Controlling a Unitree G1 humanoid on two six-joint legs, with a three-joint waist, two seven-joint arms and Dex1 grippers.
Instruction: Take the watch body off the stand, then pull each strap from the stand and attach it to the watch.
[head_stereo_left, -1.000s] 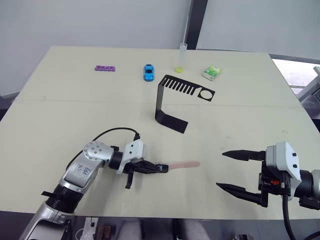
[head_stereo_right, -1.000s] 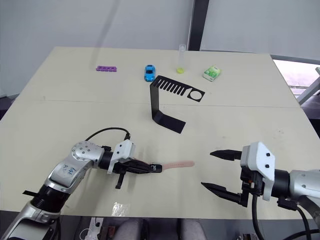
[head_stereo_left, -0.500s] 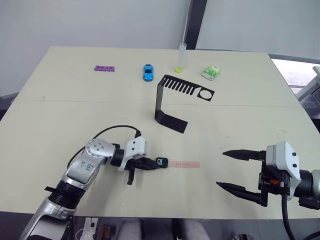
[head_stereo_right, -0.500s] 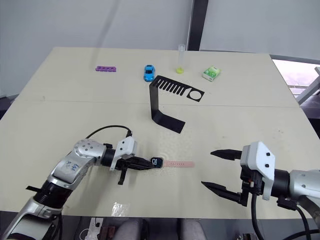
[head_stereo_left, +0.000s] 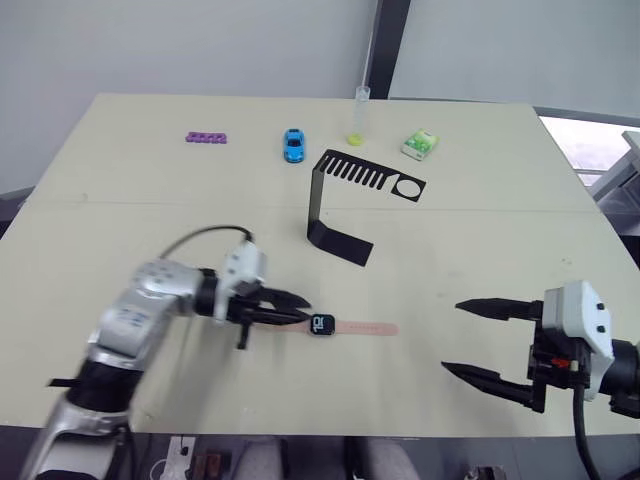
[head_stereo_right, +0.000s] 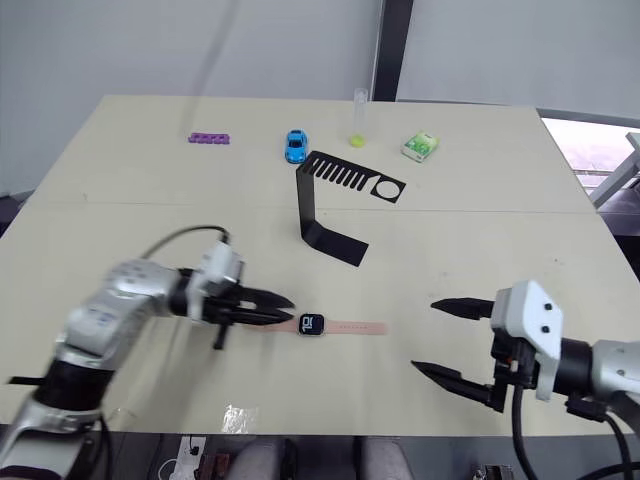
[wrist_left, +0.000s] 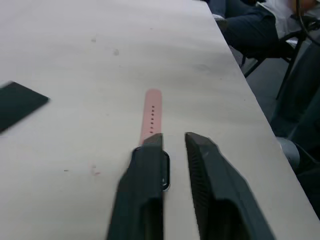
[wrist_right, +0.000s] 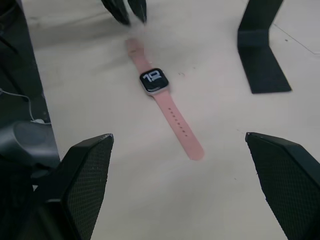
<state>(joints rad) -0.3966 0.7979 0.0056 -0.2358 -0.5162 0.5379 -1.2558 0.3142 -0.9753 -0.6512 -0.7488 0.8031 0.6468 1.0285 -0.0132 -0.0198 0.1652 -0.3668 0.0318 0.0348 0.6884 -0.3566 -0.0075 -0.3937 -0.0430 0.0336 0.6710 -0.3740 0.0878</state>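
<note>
The watch body (head_stereo_left: 321, 325), black with white marks on its screen, lies flat on the table with a pinkish strap (head_stereo_left: 366, 328) running to its right. In the right wrist view a second strap (wrist_right: 133, 50) leaves the watch body (wrist_right: 154, 81) on the other side, towards my left gripper. My left gripper (head_stereo_left: 303, 309) is open just left of the watch with nothing between its fingers (wrist_left: 146, 170). My right gripper (head_stereo_left: 452, 336) stands wide open at the near right, apart from the watch. The black stand (head_stereo_left: 338, 205) stands bare behind them.
At the table's far side sit a purple knobbly strip (head_stereo_left: 208, 137), a blue toy car (head_stereo_left: 293, 145), a clear tube (head_stereo_left: 360, 115) and a green-white packet (head_stereo_left: 420, 145). The table's front edge runs close below both grippers.
My left gripper was shut on the watch; it has let go and risen a little. The watch now lies flat on the table. The right gripper has hardly moved.
</note>
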